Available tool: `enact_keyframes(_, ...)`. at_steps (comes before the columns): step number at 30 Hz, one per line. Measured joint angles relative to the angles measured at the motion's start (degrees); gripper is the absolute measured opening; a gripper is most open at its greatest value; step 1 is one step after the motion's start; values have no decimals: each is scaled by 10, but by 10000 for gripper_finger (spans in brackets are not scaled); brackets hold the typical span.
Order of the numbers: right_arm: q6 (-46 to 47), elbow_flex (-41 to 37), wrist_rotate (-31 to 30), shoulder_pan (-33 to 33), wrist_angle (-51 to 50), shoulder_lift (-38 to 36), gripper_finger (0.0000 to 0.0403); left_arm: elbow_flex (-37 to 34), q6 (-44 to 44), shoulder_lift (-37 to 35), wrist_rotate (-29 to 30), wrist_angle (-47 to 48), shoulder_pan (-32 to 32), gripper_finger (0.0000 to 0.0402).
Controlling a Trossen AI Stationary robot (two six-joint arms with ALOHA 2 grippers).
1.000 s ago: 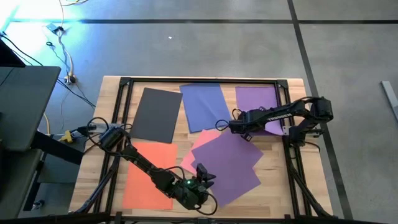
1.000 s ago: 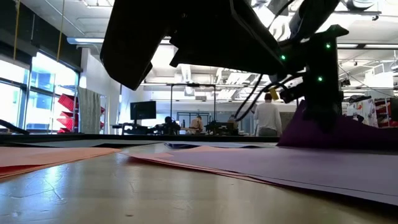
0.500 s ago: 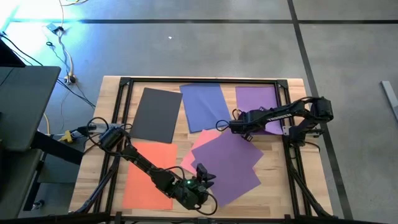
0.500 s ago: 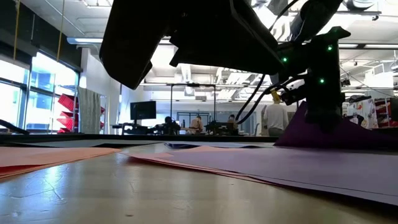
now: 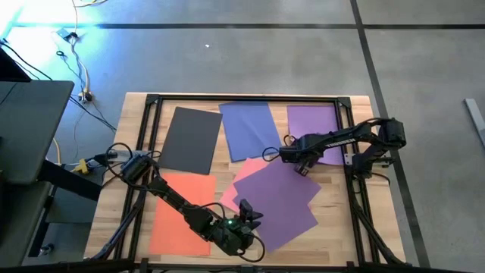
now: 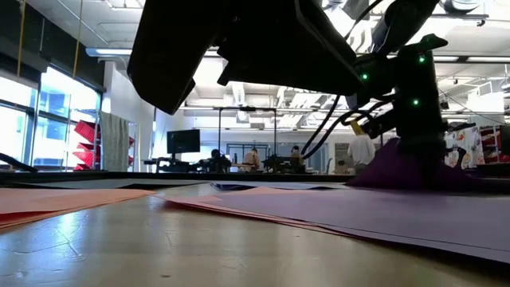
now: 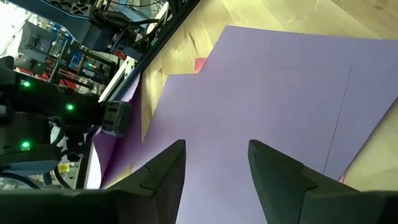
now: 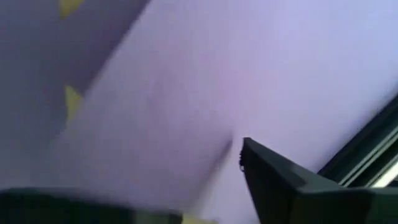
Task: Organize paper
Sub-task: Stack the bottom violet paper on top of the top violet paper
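High view shows a wooden table [image 5: 106, 197] with a black frame [image 5: 242, 98] around it. Flat coloured papers lie on it. The biggest-looking shape is two overlapping purple sheets [image 5: 276, 201] at about 5 o'clock from the table's middle, turned at a slant. They lie on top of a pink sheet [image 5: 248, 168], which only peeks out along their edge. An orange sheet [image 5: 178, 208] is at 7 o'clock. A dark grey sheet [image 5: 189, 140] is at 10 o'clock, a blue sheet [image 5: 250, 129] at 12 o'clock, and a third purple sheet [image 5: 314, 125] at 2 o'clock.

The right gripper [image 5: 292, 157] is at 3 o'clock, low over the near corner of the third purple sheet. Its fingers are apart and opening. A moment ago that purple corner stood up higher in the low view; now it sits lower.

The left gripper [image 5: 246, 212] hangs at 6 o'clock over the slanted purple sheets. Its two fingers [image 7: 165, 177] are spread apart and hold nothing. It has not moved.
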State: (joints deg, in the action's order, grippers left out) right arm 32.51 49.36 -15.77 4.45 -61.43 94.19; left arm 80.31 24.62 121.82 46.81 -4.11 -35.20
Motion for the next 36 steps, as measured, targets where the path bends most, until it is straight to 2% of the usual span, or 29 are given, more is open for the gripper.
enact_keyframes(7, -56, 0, 62, 0, -7, 0, 214, 0, 0, 0, 0, 0, 0, 154)
enact_keyframes(14, -70, 38, 70, 0, -65, -12, 224, 0, 0, 0, 0, 0, 0, 154)
enact_keyframes(18, -101, 43, 67, -7, -33, -39, 224, 0, 0, 0, 0, 6, 0, 154)
enact_keyframes(20, -123, 28, 66, -23, 8, -54, 224, 0, -4, 0, 5, 17, 0, 154)
enact_keyframes(24, -158, -13, 104, -86, 88, -87, 224, 0, -19, 0, 37, 47, -1, 154)
enact_keyframes(29, -126, -56, 154, -214, 255, -123, 224, 0, -45, 0, 52, 69, 1, 154)
enact_keyframes(33, -134, -100, 121, -334, 480, -118, 224, 0, -82, 0, 50, 95, 11, 154)
enact_keyframes(36, -163, -132, 68, -411, 639, -86, 224, 0, -120, 0, 19, 117, 26, 154)
